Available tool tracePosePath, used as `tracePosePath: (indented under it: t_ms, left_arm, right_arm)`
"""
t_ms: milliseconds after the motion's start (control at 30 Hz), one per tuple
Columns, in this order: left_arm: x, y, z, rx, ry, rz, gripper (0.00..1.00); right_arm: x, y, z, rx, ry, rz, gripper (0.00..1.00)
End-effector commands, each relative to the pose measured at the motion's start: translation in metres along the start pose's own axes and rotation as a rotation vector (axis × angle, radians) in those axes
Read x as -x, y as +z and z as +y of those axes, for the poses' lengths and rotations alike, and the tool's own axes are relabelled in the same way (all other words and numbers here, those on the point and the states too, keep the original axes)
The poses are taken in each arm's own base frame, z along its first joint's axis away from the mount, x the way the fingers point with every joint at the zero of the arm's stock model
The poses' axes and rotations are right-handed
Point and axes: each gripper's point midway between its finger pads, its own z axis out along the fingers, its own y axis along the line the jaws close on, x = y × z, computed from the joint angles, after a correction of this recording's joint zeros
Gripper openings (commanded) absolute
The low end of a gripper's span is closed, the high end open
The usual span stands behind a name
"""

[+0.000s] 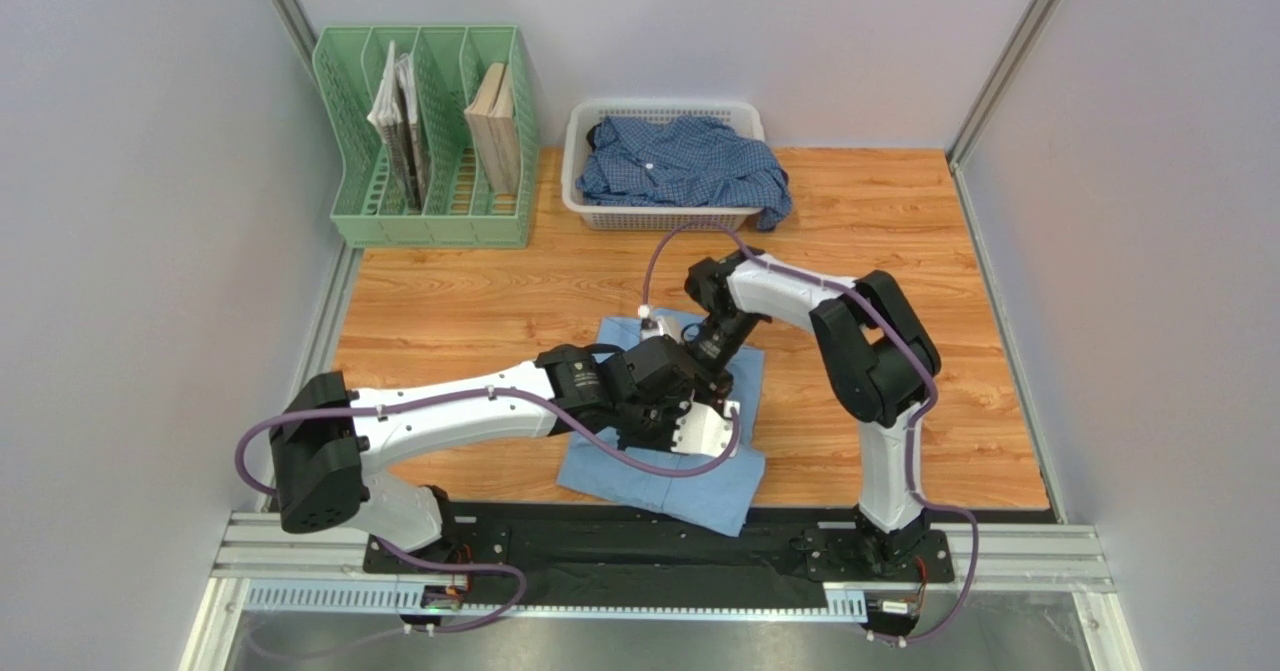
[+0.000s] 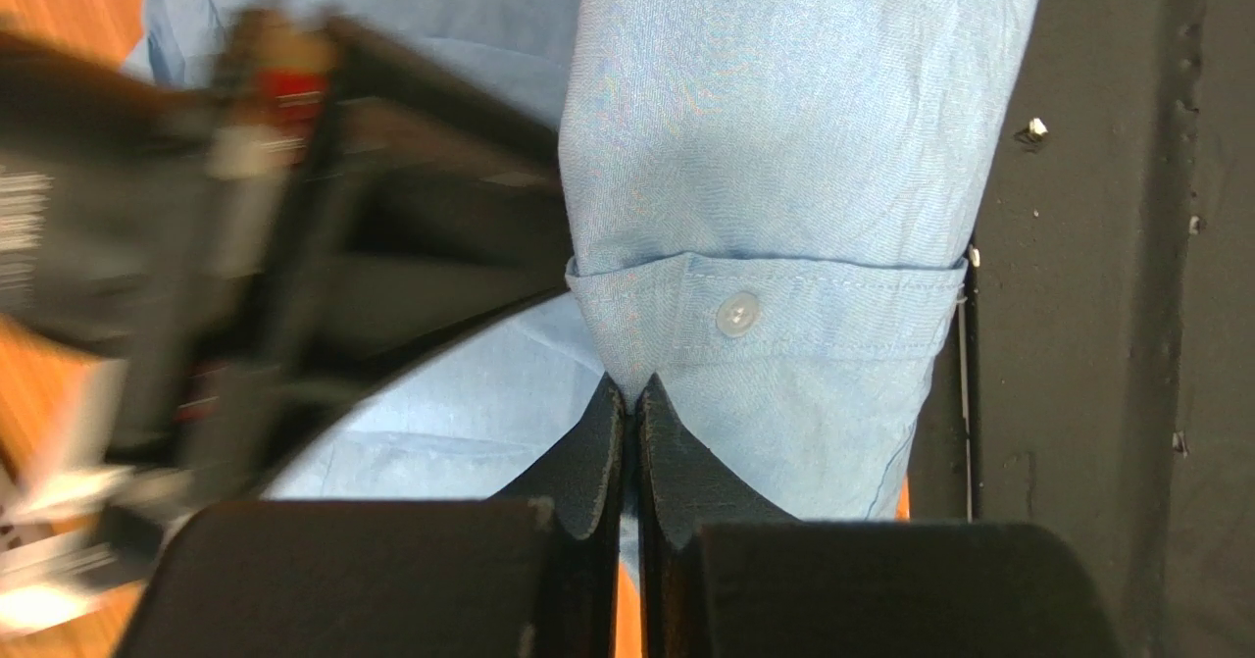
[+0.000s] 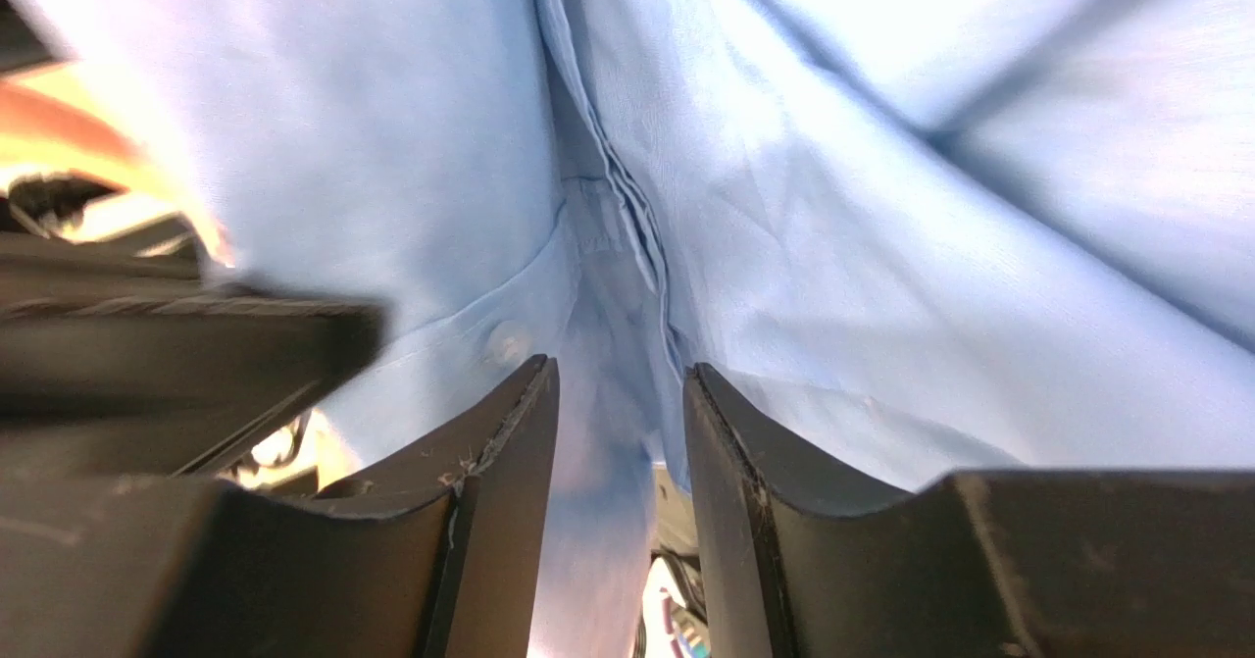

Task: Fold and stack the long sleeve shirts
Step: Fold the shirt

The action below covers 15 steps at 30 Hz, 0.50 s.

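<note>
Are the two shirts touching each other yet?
Apart: the top view shows the checked shirt in the basket, the light-blue shirt at the near edge, table showing between them.

The light sky-blue shirt (image 1: 706, 491) lies partly folded in a rough rectangle on the near side of the table (image 1: 902, 251). One sleeve, with its buttoned cuff (image 2: 737, 313), is laid over the body. The darker checked shirt (image 1: 684, 161) sits crumpled in the white basket (image 1: 579, 199) at the far edge, with a corner spilling over the right front rim.
</note>
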Motion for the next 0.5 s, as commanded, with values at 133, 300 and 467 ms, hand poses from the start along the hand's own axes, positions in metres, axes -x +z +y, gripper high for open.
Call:
tracePosePath:
  t_ms: [133, 300, 467]
  left_arm:
    - [0.014, 0.008, 0.014, -0.108, 0.090, -0.107, 0.00]
    - [0.011, 0.020, 0.037, -0.173, 0.077, -0.126, 0.00]
    - [-0.004, 0.041, 0.069, -0.245, -0.038, -0.153, 0.04]
  right_arm:
    - [0.052, -0.072, -0.014, -0.114, -0.036, -0.183, 0.43]
    - [0.079, -0.103, -0.048, -0.174, 0.017, -0.270, 0.44]
    - [0.092, -0.110, -0.070, -0.229, 0.036, -0.287, 0.44]
